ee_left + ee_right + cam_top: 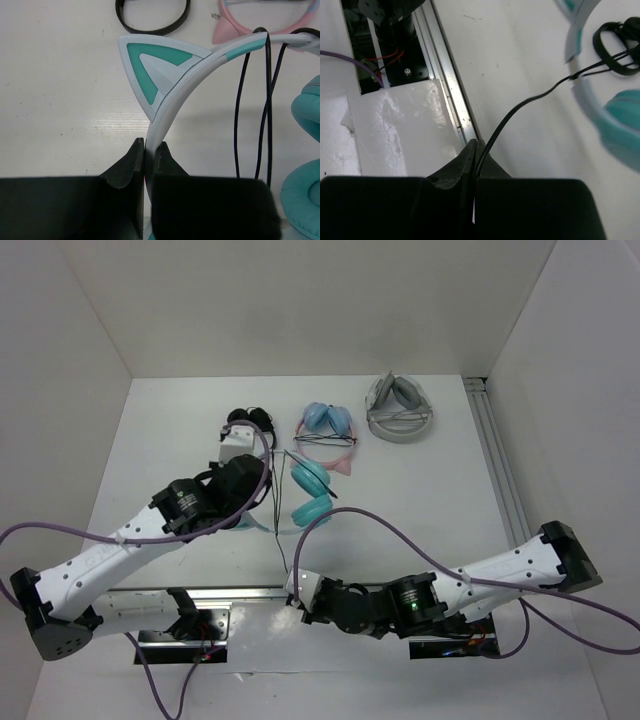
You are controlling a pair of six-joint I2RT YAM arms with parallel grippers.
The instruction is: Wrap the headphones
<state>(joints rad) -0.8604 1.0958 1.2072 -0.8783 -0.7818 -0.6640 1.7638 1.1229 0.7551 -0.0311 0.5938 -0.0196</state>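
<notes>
As the overhead camera sees it, headphones: middle of the surface, cups on the right arm's side.
Cable: runs lengthwise back to the right hand.
Left wrist, left hand: clamped on the headband below a cat ear; cable loops hang over the band.
Right wrist, right hand: pinched on the cable, band ahead up-right.
Next wrap: likely the right hand's, crossing the band.

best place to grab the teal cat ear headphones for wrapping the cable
The headband below the cat ear, from the outer side, opposite the ear cups. It is a thin flat strip that fits between the jaws, while the cups are bulky. The left gripper is shut on it there; the right gripper holds the cable.
</notes>
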